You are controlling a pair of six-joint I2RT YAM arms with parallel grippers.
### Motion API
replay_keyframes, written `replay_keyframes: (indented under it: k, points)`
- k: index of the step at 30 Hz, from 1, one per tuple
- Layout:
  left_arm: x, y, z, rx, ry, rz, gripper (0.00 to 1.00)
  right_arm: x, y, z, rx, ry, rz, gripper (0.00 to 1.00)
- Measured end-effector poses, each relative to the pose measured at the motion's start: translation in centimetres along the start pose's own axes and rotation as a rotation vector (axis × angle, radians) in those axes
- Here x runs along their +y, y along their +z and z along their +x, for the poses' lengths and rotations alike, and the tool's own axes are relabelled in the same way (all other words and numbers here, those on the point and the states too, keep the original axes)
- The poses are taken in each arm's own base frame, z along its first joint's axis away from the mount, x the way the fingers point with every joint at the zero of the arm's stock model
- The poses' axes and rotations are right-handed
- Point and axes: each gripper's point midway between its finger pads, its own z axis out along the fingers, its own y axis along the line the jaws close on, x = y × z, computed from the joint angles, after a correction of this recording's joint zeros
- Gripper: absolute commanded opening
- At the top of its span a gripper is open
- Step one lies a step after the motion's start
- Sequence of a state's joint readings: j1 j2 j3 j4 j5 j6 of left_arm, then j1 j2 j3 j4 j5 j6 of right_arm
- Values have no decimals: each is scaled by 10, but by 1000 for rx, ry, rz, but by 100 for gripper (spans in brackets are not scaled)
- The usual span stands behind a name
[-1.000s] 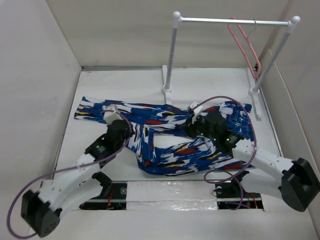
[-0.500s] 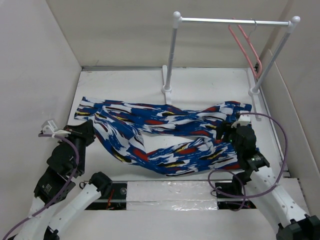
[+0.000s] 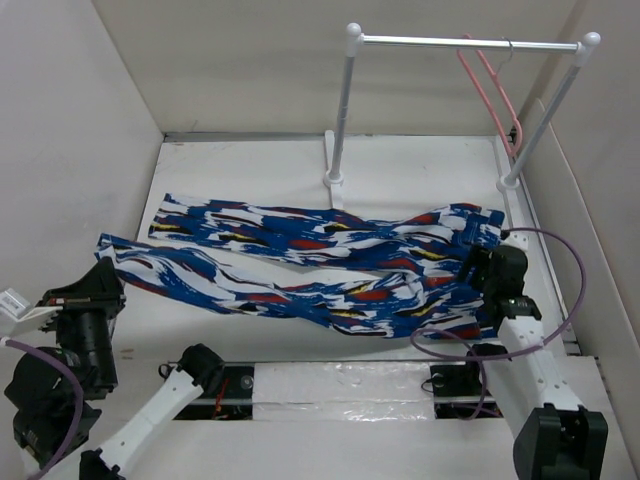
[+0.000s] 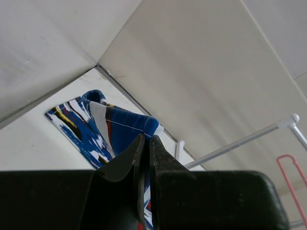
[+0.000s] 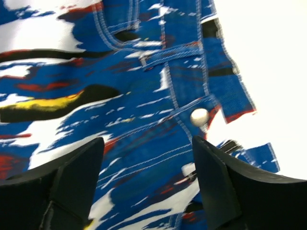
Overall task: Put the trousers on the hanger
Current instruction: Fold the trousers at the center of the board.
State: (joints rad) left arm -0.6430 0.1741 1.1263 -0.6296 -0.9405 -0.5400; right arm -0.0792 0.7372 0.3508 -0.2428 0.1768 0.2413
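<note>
- Trousers point(image 3: 320, 265) spread across the table point(image 3: 400, 165), waist to the right, legs running left
- Far leg lies flat, cuff close to the left wall
- Near leg is drawn out to the front left corner, its end raised off the surface
- Left gripper point(image 4: 146, 143): jaws pinched together on the end of the near leg, with a fold of blue cloth caught between the black fingers point(image 4: 122, 163)
- Right gripper point(image 5: 146, 143): jaws apart, over the waistband at the right end of the garment, gripping nothing
- White button point(image 5: 199, 116) on the waistband shows just beyond the right gripper's fingertips
- Whether those fingertips touch the cloth: cannot tell
- Hanger point(image 3: 490, 85), pink, hooked on the silver rail point(image 3: 440, 42) of the white-posted rack point(image 3: 343, 110), near the rail's right end, at the far right of the table, apart from the trousers
</note>
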Motion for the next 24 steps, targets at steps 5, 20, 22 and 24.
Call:
replay_keyframes:
  k: [5,20,22,24]
  points:
    - [6,3,14,18,76,-14,0,-19,14,2,39,38,71,82]
    - [19,9,34,26,190,-48,0,8,98,-17,127,177,-159,0]
    - [19,9,35,26,195,-49,0,14,107,-25,125,198,-198,0]
    - [20,9,34,22,196,-54,0,16,110,-31,120,214,-217,31]
